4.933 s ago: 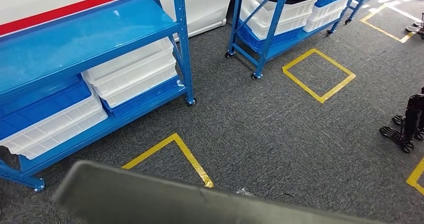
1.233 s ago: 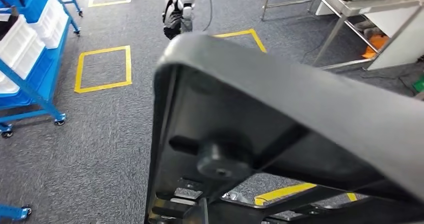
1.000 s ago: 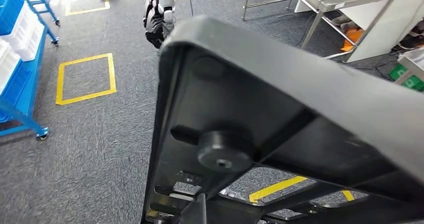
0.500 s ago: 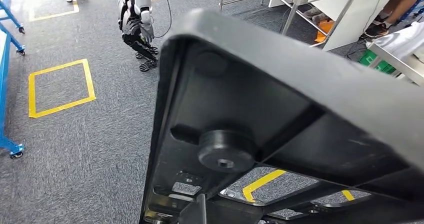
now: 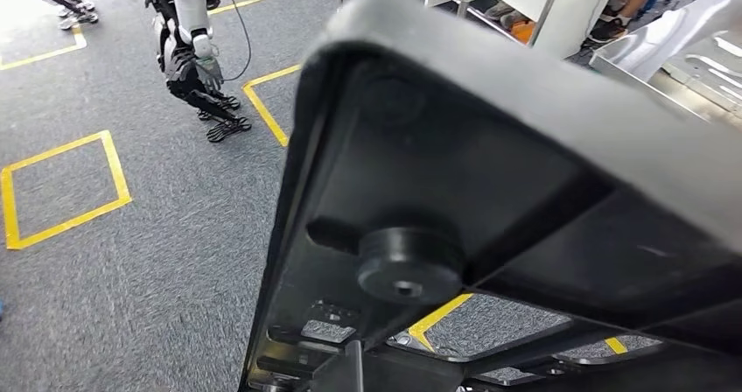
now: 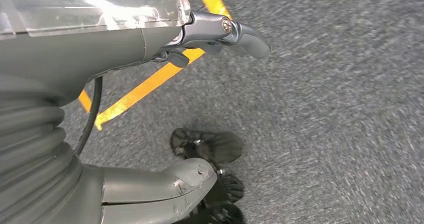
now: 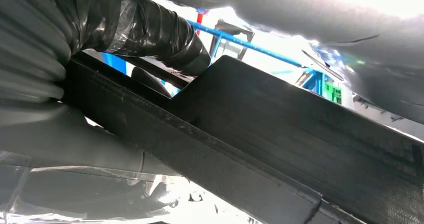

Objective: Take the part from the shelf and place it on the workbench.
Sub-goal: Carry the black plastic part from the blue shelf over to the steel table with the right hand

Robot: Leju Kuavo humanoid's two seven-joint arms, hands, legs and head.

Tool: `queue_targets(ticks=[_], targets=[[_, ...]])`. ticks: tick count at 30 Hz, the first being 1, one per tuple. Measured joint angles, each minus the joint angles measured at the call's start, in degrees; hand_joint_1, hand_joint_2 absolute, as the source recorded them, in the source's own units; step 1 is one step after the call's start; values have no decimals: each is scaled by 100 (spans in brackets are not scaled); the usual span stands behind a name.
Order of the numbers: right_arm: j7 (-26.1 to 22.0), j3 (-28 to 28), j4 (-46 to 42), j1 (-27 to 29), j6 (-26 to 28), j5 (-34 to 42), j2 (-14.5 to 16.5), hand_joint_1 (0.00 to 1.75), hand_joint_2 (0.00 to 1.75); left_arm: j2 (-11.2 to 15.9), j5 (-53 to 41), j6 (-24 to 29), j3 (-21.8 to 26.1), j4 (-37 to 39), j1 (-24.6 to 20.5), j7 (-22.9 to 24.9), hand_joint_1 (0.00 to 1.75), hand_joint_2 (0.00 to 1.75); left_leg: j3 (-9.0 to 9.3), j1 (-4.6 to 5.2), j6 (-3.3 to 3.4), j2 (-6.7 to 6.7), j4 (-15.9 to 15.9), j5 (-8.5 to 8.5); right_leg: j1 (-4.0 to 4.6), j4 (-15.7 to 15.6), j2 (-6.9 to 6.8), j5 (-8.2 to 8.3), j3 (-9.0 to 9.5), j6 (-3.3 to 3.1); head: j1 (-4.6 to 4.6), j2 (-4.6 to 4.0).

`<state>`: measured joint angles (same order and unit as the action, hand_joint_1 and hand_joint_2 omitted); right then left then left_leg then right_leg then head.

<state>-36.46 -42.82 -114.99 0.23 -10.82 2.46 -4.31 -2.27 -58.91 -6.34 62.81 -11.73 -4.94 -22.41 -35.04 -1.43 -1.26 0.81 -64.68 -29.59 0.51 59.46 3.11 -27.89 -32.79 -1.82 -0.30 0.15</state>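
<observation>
The part (image 5: 525,182), a large dark grey plastic panel, is carried tilted close before the head camera, its ribbed underside and a round boss (image 5: 409,265) facing the camera; its long axis runs from upper left to lower right. Beyond the part lie grey carpet (image 5: 131,261) with yellow tape squares (image 5: 61,182), another robot (image 5: 188,51) and a metal workbench (image 5: 674,46). The right hand (image 7: 60,109) grips the part's edge. The left hand (image 6: 150,39) hangs over the carpet, fingers loosely curled, holding nothing.
</observation>
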Motion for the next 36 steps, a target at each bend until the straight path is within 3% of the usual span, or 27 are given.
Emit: queue_targets(ticks=[1,3,8,9,12,13,14,15,17,19,20,22,24,25,27,28,29,30,32,33,35,36], targets=[[-3,-1,0,-2,0,1,1,175,175,-1,-1,-1,0,1,-4,-2,0,175,109,-1,13,63,247,81,-7,64,46,-36,-29,37,0,0],[-8,-2,0,-6,0,2,3,175,175,-3,-2,-2,-1,2,-6,-3,0,175,170,13,57,141,376,61,-5,138,100,-70,-84,89,-1,0],[-9,-2,0,-7,1,3,3,175,175,-3,-4,-2,-1,2,-4,-4,0,175,164,30,104,105,376,69,-14,137,126,-62,-100,111,-1,0],[-10,-2,-1,-10,2,5,3,175,175,-5,-5,-2,-1,2,-9,-5,0,175,171,26,141,63,394,79,-15,219,69,-120,-140,140,0,0],[-18,-2,-2,-21,9,15,4,175,175,-7,-6,-3,1,2,-8,-10,0,175,195,19,251,-143,447,90,-53,1275,-218,-638,-684,264,1,0],[-20,-2,-1,-21,10,16,5,175,175,-5,-6,-2,1,2,-3,-10,0,175,198,26,258,-199,446,80,-70,1597,-255,-732,-868,281,1,0],[-20,-2,-1,-20,11,16,5,175,175,-3,-6,-2,1,2,-3,-10,0,175,208,29,258,-245,446,68,-78,1656,-267,-676,-922,281,2,0],[-20,-2,-1,-20,11,16,7,175,175,-3,-6,-1,1,2,-5,-10,0,175,226,31,256,-288,446,54,-79,1499,-282,-515,-862,269,1,0],[-21,-2,-2,-22,10,16,10,175,175,-4,-6,-1,1,2,-9,-10,0,175,286,33,241,-365,452,18,-41,748,-430,-102,-498,196,1,0],[-25,-3,-4,-31,9,20,18,175,175,-11,-8,-1,1,3,-10,-10,0,175,327,43,204,-437,465,-10,43,194,-612,66,-231,108,2,0],[-30,-3,-5,-38,9,22,22,175,175,-14,-12,-2,1,4,-12,-9,0,175,340,46,183,-482,480,-17,77,120,-645,45,-206,81,1,0],[-45,-4,-9,-72,5,26,29,175,175,-18,-26,-1,1,3,-30,-7,0,175,385,52,129,-575,526,-32,74,38,-549,65,-182,40,-1,0],[-77,-3,-11,-151,-16,42,33,175,175,-17,-40,-4,1,3,-64,-6,0,175,379,49,85,-462,410,-141,29,-101,-452,116,-84,-3,-1,0],[-94,-3,-11,-196,-34,53,37,175,175,-16,-44,-9,0,3,-74,-5,0,175,284,47,71,-345,190,-267,6,-158,-406,137,-35,-26,-1,0],[-111,-2,-4,-256,-66,69,44,175,175,-13,-46,-21,-2,4,-70,-4,0,175,-83,41,56,-156,-515,-573,8,-171,-309,134,-13,-61,-1,0],[-112,-2,3,-264,-77,71,46,175,175,-11,-45,-23,-1,4,-59,-4,0,175,-262,40,44,-130,-811,-650,8,-161,-247,125,-14,-66,-1,0],[-111,-2,11,-265,-86,72,46,175,175,-10,-45,-25,-1,4,-52,-5,0,175,-366,38,33,-121,-946,-623,6,-144,-184,114,-14,-65,-1,0],[-112,-2,18,-265,-92,73,47,175,175,-9,-45,-27,0,4,-50,-7,0,175,-367,34,24,-116,-867,-484,1,-118,-122,98,-14,-53,-1,0],[-118,-2,22,-269,-99,84,50,175,175,-9,-43,-28,1,4,-56,-10,0,175,-117,17,17,-31,-233,-69,-19,-33,-14,40,-19,-12,-1,0],[-122,-2,22,-275,-98,92,55,175,175,-10,-41,-28,0,4,-60,-11,0,175,20,10,25,62,91,57,-19,35,36,3,-45,20,-1,0],[-128,-2,23,-286,-95,106,69,175,175,-10,-40,-28,-1,4,-58,-11,0,175,144,12,68,198,388,102,-23,123,123,-35,-112,86,-1,0],[-129,-2,24,-290,-93,109,74,175,175,-11,-39,-28,-1,4,-59,-12,0,175,145,23,100,196,403,91,-23,136,165,-34,-139,117,-1,0]])
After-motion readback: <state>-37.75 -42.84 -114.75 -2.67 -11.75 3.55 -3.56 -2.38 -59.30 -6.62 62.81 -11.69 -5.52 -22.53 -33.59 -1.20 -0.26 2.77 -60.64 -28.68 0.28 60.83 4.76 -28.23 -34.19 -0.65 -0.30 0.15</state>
